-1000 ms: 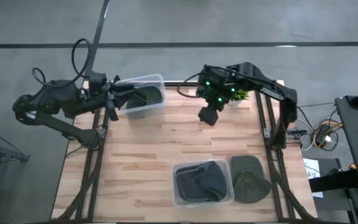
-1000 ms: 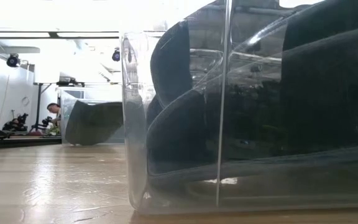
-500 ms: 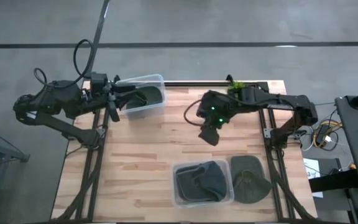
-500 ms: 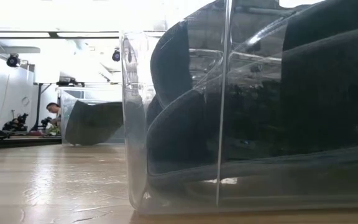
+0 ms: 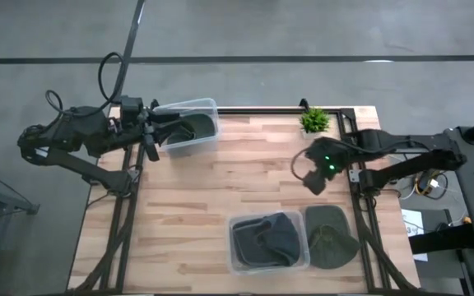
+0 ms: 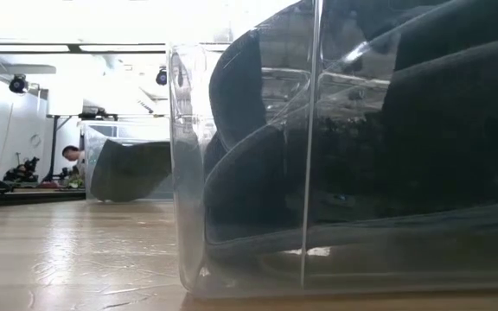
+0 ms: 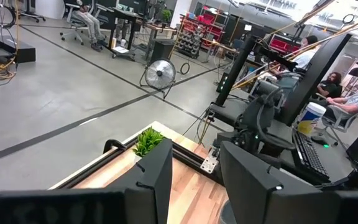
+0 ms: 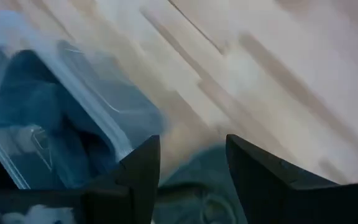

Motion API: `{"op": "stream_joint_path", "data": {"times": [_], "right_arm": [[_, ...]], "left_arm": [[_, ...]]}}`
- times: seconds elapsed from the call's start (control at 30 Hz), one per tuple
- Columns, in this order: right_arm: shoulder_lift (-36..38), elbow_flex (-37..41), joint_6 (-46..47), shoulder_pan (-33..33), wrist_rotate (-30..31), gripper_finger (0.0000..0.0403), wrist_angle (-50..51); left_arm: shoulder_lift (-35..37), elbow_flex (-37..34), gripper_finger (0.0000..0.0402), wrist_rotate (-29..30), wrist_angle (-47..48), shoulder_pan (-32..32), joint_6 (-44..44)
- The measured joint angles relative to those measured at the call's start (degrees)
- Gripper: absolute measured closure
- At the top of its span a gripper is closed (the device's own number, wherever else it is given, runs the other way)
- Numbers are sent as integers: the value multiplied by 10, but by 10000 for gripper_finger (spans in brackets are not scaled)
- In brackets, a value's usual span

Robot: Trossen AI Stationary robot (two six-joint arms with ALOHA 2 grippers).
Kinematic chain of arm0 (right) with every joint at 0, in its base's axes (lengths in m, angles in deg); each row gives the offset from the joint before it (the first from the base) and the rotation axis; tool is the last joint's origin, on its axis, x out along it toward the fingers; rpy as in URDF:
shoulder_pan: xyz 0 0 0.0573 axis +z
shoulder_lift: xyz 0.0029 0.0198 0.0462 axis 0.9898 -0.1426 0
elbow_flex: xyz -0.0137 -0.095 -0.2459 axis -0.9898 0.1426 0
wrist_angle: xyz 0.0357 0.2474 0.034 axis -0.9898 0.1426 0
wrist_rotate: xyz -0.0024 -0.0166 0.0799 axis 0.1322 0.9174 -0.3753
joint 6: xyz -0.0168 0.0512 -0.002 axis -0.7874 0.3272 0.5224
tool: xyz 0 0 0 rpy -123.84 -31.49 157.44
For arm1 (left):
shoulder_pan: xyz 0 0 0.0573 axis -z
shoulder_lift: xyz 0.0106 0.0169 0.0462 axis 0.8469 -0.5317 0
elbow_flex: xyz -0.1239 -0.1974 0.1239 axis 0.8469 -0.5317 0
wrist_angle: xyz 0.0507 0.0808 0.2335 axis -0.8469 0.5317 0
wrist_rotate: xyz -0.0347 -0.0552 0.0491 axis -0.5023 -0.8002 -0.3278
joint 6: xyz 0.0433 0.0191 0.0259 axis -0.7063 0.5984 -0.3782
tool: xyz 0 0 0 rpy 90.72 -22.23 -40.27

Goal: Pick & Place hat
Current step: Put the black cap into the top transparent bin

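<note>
above hat: right gripper open

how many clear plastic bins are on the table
2. One bin sits at the table's far left corner, by the left gripper, with a dark hat inside. The other bin is at the near edge, holding dark hats, beside a loose green hat.

Right wrist view blurred; near bin is cut off at the low view's edge
</note>
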State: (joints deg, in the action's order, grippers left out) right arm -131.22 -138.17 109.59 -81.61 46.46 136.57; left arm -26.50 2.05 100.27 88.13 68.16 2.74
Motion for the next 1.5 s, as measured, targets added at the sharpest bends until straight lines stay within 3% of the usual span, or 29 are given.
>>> {"op": "stream_joint_path", "data": {"times": [0.27, 0.5, 0.73, 0.9, 1.17, 1.3, 1.5], "right_arm": [[134, 160, 179, 13, -44, 227, 0], [188, 239, 267, 26, -66, 227, 38], [168, 238, 319, 30, -74, 227, 45], [141, 237, 279, 46, -100, 227, 14], [81, 237, 246, 79, -186, 227, 62], [46, 236, 305, 94, -257, 227, 58], [2, 227, 359, 151, -286, 227, 62]], "left_arm": [[-1, 0, 274, 0, 0, 0, 0], [-2, 0, 274, 0, 0, 0, 0], [-9, 0, 274, 0, -1, 0, 1], [-13, 0, 274, 0, -2, 0, 1], [-14, 0, 274, 0, -4, 0, 1], [-14, 0, 274, 0, -4, 0, 3], [-14, 0, 274, 0, -4, 0, 3]]}}
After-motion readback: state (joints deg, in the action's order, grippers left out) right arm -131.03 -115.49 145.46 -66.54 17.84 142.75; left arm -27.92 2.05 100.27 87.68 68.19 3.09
